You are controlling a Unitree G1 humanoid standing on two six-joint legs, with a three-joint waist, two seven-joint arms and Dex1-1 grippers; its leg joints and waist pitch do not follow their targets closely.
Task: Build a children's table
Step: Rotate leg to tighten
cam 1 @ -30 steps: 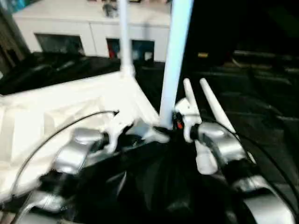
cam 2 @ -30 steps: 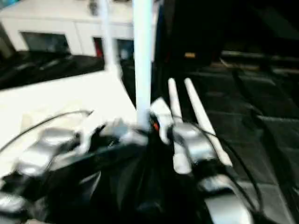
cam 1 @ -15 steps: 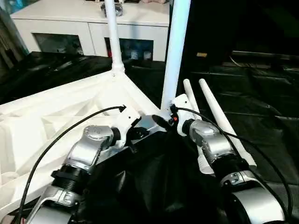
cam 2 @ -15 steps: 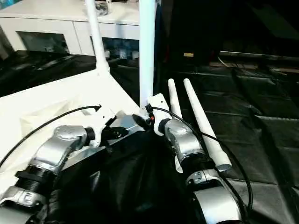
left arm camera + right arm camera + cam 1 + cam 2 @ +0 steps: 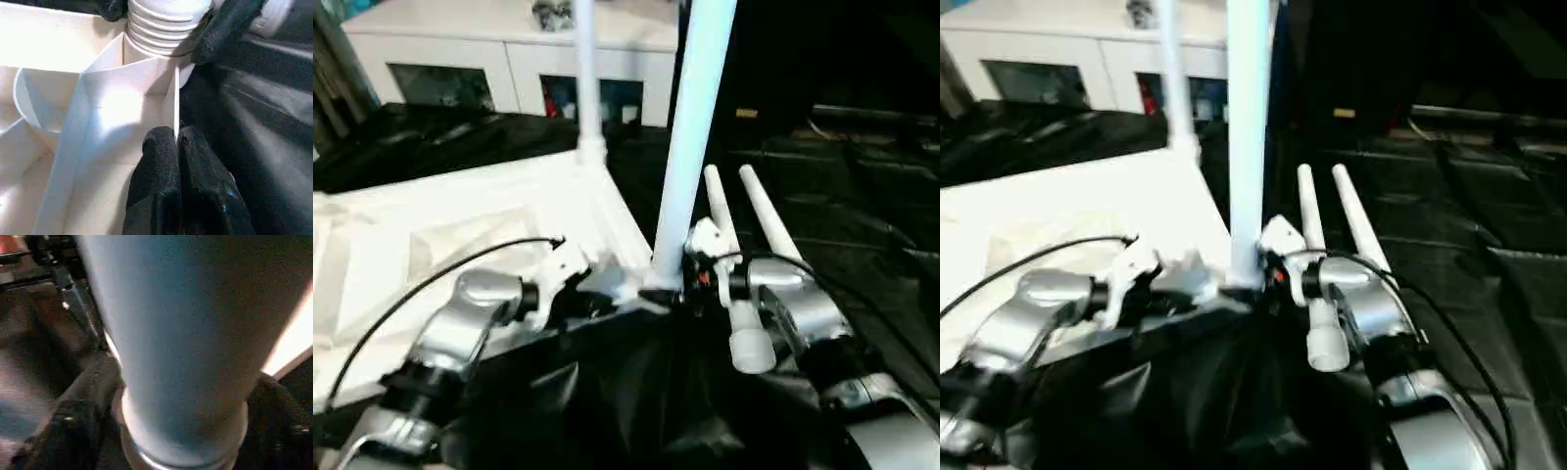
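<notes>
The white plastic tabletop (image 5: 460, 245) lies upside down, its ribbed underside facing up (thin walls dividing it into compartments). 2 white tapered legs stand upright in its corner sockets: the near leg (image 5: 695, 127) rises at the corner closest to the camera, its ridged threaded base (image 5: 164, 24) seated in the rounded socket, and the far leg (image 5: 585, 78) stands at the corner beyond it. 2 loose legs (image 5: 744, 245) lie side by side, nearly parallel, on the dark floor just beside the tabletop's near corner.
</notes>
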